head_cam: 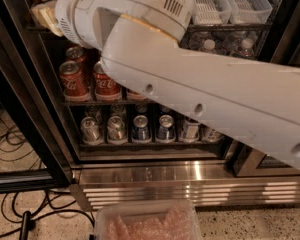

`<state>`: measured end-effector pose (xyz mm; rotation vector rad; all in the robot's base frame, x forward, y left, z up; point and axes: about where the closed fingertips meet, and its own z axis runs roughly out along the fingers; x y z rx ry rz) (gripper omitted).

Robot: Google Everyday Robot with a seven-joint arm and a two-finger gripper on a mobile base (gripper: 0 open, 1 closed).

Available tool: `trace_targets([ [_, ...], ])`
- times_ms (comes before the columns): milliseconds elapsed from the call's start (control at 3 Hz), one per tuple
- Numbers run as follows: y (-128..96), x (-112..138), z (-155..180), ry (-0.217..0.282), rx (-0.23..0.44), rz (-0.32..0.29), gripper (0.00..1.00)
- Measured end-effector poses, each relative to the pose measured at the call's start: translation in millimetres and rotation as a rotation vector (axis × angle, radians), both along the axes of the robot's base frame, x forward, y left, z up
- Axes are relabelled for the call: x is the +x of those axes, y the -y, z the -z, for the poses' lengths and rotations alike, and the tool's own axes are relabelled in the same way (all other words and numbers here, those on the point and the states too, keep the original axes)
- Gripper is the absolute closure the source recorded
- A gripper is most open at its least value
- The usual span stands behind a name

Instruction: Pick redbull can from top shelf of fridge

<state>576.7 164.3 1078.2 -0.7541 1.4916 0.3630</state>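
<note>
The fridge (165, 181) stands open in front of me, black-framed with a ribbed steel base. Its top shelf (210, 6) carries long white slotted trays at the upper right. My white arm (190, 89) crosses the whole picture from the lower right to the upper left. Only a cream-coloured part of my gripper (42, 15) shows past the wrist, at the left end of the top shelf. The redbull can is hidden; the arm covers the left and middle of the top shelf.
Red cola cans (72, 79) stand on the middle rack, with water bottles (207, 46) behind the arm at right. Silver and dark-blue cans (140, 128) fill the lower rack. A clear plastic bin (147, 221) sits at the bottom edge. Cables (20, 211) lie on the floor beside the black door frame (25, 114).
</note>
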Motion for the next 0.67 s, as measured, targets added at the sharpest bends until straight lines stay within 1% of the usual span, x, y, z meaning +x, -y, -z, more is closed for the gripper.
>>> trace_targets([
  [333,-8.9,1.1,-7.7,-0.009,0.033,0.003,0.38],
  [667,-22.2,-0.2,-8.6,-0.027,0.055,0.016,0.39],
])
